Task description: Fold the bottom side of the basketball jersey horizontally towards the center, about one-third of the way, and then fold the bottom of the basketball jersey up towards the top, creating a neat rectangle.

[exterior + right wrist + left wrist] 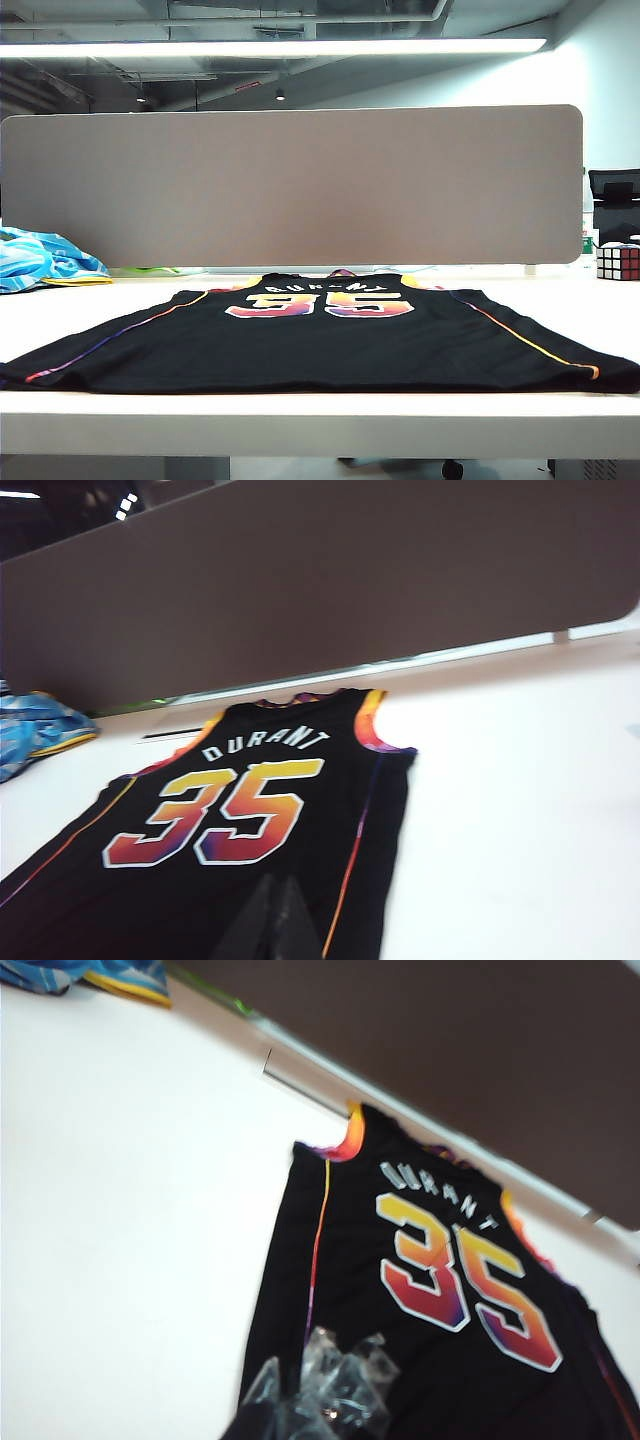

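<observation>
the basketball jersey point(320, 340) lies flat and fully spread on the white table point(300, 415), number 35 facing up, its neck toward the far divider panel point(300, 185) and its hem along the near edge. no fold shows anywhere in it, so by the look of things neither step is done: the one-third fold and the fold up to the top are both left.

the left gripper point(320, 1400) hangs above the jersey's near left part, its tips wrapped in clear film, clenched with nothing in it. the right gripper point(275, 920) sits over the near right part, also closed and empty. neither appears in the exterior view.

a blue and white cloth point(45, 260) is bunched at the far left, a puzzle cube point(617, 262) at the far right.
</observation>
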Controlling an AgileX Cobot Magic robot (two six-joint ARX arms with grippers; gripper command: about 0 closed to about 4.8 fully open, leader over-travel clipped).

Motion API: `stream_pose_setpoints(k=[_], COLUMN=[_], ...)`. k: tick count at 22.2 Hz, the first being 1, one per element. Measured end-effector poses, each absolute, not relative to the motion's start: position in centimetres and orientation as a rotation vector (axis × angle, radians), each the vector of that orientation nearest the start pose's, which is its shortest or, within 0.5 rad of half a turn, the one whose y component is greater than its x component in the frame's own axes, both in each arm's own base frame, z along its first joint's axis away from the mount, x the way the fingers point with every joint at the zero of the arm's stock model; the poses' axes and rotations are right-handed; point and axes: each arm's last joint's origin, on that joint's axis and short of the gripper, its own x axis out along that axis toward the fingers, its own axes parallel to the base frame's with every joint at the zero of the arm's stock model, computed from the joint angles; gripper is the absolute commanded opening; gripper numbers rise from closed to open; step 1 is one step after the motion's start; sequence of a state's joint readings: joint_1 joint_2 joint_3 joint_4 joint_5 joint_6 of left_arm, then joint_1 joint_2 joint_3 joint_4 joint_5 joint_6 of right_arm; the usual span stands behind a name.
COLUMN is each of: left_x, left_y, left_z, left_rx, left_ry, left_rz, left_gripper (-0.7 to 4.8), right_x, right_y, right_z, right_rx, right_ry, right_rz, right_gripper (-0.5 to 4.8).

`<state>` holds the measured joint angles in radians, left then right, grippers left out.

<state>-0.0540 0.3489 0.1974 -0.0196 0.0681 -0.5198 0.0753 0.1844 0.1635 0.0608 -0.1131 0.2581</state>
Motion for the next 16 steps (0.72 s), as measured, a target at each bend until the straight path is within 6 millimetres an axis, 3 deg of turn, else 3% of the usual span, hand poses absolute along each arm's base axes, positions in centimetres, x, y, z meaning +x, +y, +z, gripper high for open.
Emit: stream_pose_setpoints(k=[2,5,7,9,11,12,13,14,15,16], left_x=[13.6,17.6,19.9,22.5,23.7,24.6,25.0,25.3,25.5,25.6], left_y=[-1.0,-1.3,-0.7,0.3,1.4,2.1,2.4,2.7,2.6,2.6], left_z=[21.1,22.4,22.7,22.4,21.2,20.4,19.9,19.1,18.8,18.5], left_rx=[-0.471,-0.385,-0.417,-0.485,-0.554,-0.581,-0.587,-0.601,-0.605,-0.612], left_ry=[0.288,0.411,0.491,0.574,0.682,0.740,0.776,0.841,0.867,0.888], left_rz=[-0.096,-0.186,-0.254,-0.338,-0.358,-0.345,-0.332,-0.340,-0.360,-0.375], left_gripper=[-0.05,-0.05,-0.05,-0.05,-0.02,0.10,1.21,1.66,1.87,1.87], right_x=[11.4,14.7,17.2,19.8,21.0,22.0,22.4,22.8,22.9,23.1], right_y=[1.2,1.4,1.5,1.8,1.8,1.7,1.6,1.5,1.4,1.4], right_z=[22.4,25.0,25.5,25.3,24.6,24.1,23.7,22.8,22.4,22.0], right_rx=[0.258,0.261,0.258,0.231,0.244,0.265,0.279,0.303,0.316,0.327], right_ry=[0.059,0.278,0.472,0.651,0.777,0.826,0.854,0.919,0.954,0.975], right_rz=[0.182,0.152,0.146,0.182,0.209,0.224,0.233,0.244,0.247,0.252], right_gripper=[-0.02,-0.02,-0.01,0.09,0.59,0.59,0.59,0.61,0.77,1.33])
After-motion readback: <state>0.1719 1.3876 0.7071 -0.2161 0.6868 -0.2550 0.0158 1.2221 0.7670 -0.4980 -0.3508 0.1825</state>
